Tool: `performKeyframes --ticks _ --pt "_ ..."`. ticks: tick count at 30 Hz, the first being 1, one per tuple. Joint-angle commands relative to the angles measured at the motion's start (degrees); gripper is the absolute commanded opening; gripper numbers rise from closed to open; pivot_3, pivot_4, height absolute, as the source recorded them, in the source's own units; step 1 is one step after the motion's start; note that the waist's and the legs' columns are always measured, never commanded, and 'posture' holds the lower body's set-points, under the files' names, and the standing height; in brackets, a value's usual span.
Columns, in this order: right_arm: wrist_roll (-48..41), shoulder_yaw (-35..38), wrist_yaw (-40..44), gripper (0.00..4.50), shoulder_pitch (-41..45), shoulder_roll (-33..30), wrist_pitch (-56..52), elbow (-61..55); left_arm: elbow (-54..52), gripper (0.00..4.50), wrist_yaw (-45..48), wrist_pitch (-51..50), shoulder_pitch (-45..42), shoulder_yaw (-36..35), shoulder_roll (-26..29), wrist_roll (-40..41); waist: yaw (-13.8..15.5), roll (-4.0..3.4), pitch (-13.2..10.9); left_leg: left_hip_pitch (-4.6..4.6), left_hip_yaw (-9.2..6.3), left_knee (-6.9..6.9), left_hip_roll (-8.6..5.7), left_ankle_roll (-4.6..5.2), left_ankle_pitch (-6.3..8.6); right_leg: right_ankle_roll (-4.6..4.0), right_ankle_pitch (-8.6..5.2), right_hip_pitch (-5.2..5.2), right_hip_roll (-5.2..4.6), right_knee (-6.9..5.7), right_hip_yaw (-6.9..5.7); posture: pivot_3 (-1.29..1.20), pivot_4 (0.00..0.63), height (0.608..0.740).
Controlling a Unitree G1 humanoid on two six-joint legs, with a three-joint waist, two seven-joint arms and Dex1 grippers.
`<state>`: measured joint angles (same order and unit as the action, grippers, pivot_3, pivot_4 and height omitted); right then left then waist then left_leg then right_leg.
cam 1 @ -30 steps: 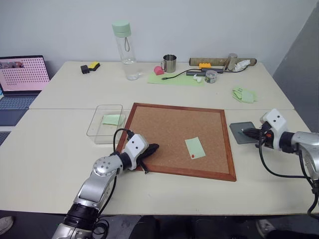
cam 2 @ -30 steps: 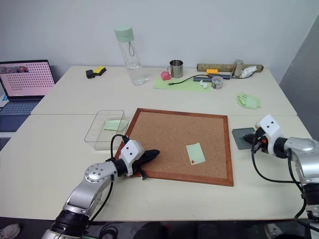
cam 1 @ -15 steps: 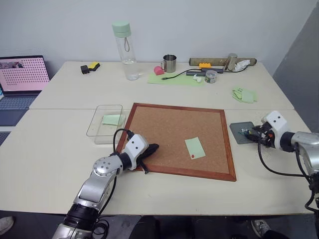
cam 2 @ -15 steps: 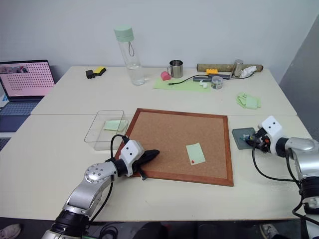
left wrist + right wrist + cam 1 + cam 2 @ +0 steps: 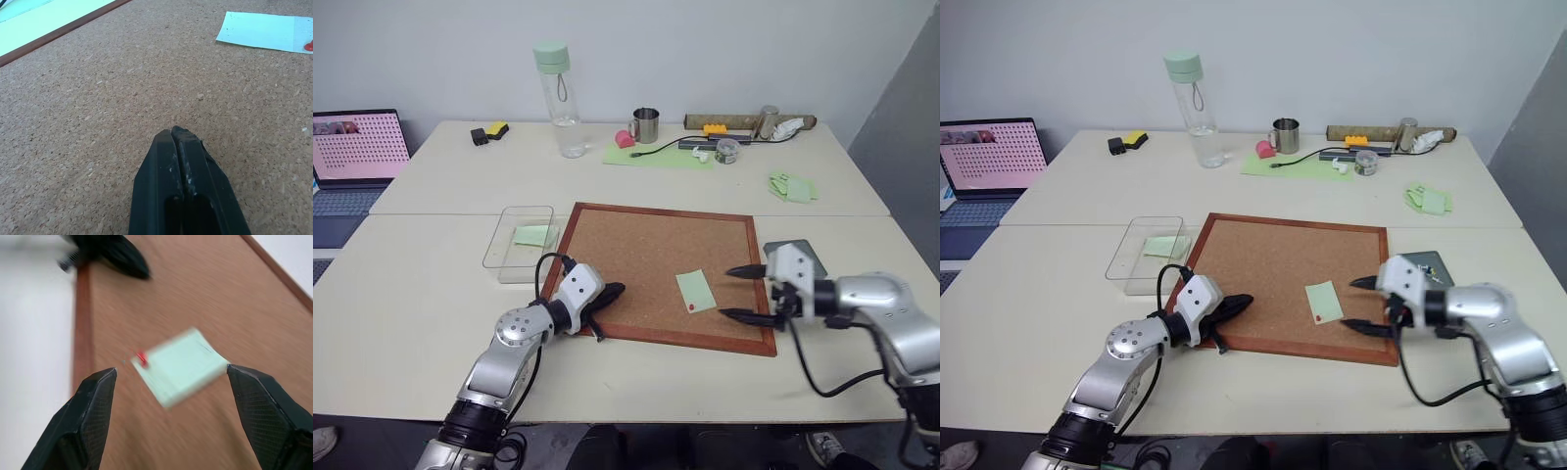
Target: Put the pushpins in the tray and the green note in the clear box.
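A pale tabletop (image 5: 411, 313) holds a wood-framed corkboard (image 5: 646, 255) at its centre. Pinned to the board's near right part is the green note (image 5: 696, 291), a small pale green slip held down by a red pushpin (image 5: 691, 307) at its near edge. The right gripper (image 5: 741, 293) hangs just to the right of the note, above the board's right frame, its two black fingers spread wide apart with nothing between them — in the right wrist view the note and its red pin sit in the gap ahead of the fingertips. Behind that gripper, on the table just right of the board, lies the tray (image 5: 808, 252), dark grey and partly hidden by the arm; whether anything lies in it cannot be told. The left gripper (image 5: 612, 290) rests over the board's near left corner, its fingers (image 5: 181, 161) pressed tightly together and holding nothing. Left of the board, touching or nearly touching its frame, stands the clear box (image 5: 499, 257) with another pale green slip (image 5: 535, 235) inside. Farther back stand a clear water bottle (image 5: 559, 98) with a green cap, a metal mug (image 5: 646, 124) and a large pale green sheet (image 5: 656, 155) — and a laptop (image 5: 352, 162) sits at the far left.
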<state>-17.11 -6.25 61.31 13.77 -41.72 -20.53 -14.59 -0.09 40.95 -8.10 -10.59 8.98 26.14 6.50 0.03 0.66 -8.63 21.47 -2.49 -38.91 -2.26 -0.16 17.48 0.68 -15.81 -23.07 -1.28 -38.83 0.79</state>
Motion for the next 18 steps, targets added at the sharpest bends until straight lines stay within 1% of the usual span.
performKeyframes --ticks 1,4,9,11,12,14,17,18 --pt "2.39 -3.05 -1.94 3.75 0.34 2.52 2.14 0.33 2.36 0.0 0.34 -1.31 0.99 1.12 0.57 -1.6 0.01 0.01 -0.01 0.0 0.0 0.0 0.0 0.0 0.0 0.0 0.0 0.0 0.0 0.0 -0.01 0.0 0.15 0.74" --pt "3.79 -4.55 -3.42 3.75 2.02 5.78 3.69 5.03 1.96 0.0 0.28 -1.51 1.12 1.19 0.61 -1.63 -0.01 0.01 0.0 -0.01 -0.02 0.0 0.0 -0.01 0.0 0.0 0.0 0.0 0.0 0.0 -0.02 0.0 0.15 0.74" --pt "4.44 -4.78 -3.58 3.75 3.46 7.93 5.48 9.78 1.59 0.0 0.22 -1.67 1.5 1.05 0.86 -1.54 -0.03 0.02 0.0 -0.01 -0.01 0.0 0.0 -0.01 0.0 0.0 0.0 -0.01 0.0 0.0 -0.01 0.0 0.15 0.74" --pt "4.18 -4.49 -3.94 3.38 3.78 8.91 5.76 11.27 1.46 0.0 0.22 -1.76 1.59 1.0 0.95 -1.51 -0.04 0.02 0.0 -0.02 -0.01 0.0 0.0 -0.01 0.0 -0.01 0.0 -0.01 0.0 0.0 -0.02 0.0 0.15 0.74" --pt "4.15 -4.47 -3.99 3.31 3.85 9.27 5.95 11.84 1.41 0.0 0.15 -1.8 1.64 0.98 0.94 -1.51 -0.05 0.01 0.0 -0.02 -0.02 0.01 0.01 -0.01 0.0 -0.01 0.0 -0.01 0.01 0.0 -0.03 0.0 0.15 0.74" --pt "4.04 -4.65 -3.66 2.79 3.67 9.74 6.25 12.37 1.29 0.0 0.02 -1.88 1.74 0.96 0.89 -1.5 -0.05 0.01 0.0 -0.02 -0.01 0.02 0.0 -0.01 0.0 -0.01 0.0 -0.01 0.0 0.0 -0.02 0.0 0.15 0.74" --pt "4.41 -5.17 -3.29 2.29 3.19 9.97 6.74 12.63 1.13 0.0 -0.15 -1.96 1.96 0.99 0.86 -1.49 -0.06 0.01 0.0 -0.02 -0.01 0.01 0.0 -0.01 0.0 -0.01 0.0 -0.01 0.0 0.0 -0.01 0.0 0.15 0.74" --pt "4.51 -5.24 -3.29 2.05 3.02 9.98 6.85 12.63 0.94 0.0 -0.21 -2.01 2.12 0.99 0.89 -1.48 -0.06 0.01 0.0 -0.02 -0.01 0.02 0.0 -0.01 0.0 -0.01 0.0 -0.01 0.0 0.0 -0.02 0.0 0.15 0.74"
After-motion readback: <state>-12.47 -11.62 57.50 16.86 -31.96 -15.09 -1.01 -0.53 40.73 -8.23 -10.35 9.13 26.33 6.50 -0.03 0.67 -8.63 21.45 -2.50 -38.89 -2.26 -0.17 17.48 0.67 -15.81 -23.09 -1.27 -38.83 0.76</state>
